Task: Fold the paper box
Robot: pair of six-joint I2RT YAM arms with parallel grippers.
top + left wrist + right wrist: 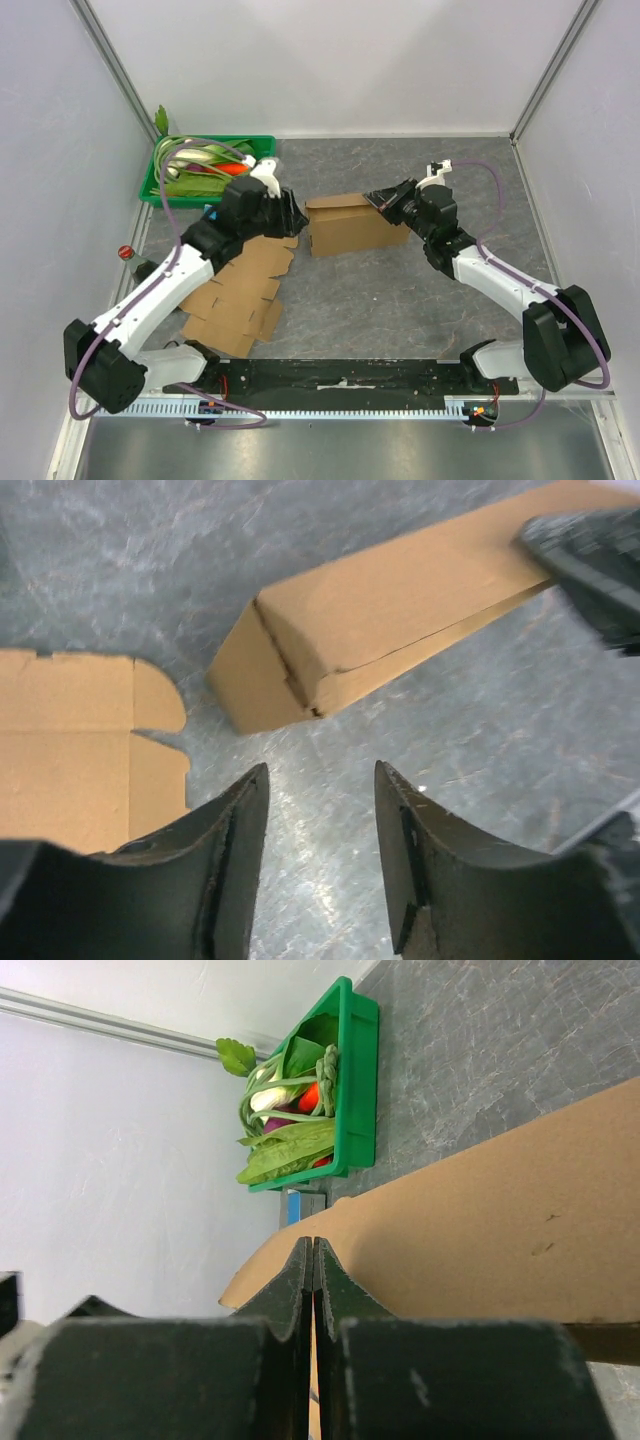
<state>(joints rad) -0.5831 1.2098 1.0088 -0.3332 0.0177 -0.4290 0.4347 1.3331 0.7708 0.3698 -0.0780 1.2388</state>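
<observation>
On the grey table (400, 300), the box (350, 225) sits far centre with its left end folded shut; my left gripper (320, 770) stands open and empty beside it, and my right gripper (312, 1250) is closed at the middle of the box's top; the right end I judge not yet folded.

The folded brown cardboard box (345, 225) is matt paperboard, smooth on its faces and rougher, more fibrous, along the cut edges. The flat brown cardboard blanks (240, 295) have the same dull, dry finish. The grey marbled tabletop (400, 300) is smooth, with a faint sheen in the left wrist view. The green rectangular crate (360, 1090) looks like moulded plastic, slightly glossy. The left gripper (321, 770) has black fingers (240, 850) of matt plastic, lightly scuffed. The white walls (350, 60) are flat and matt.
</observation>
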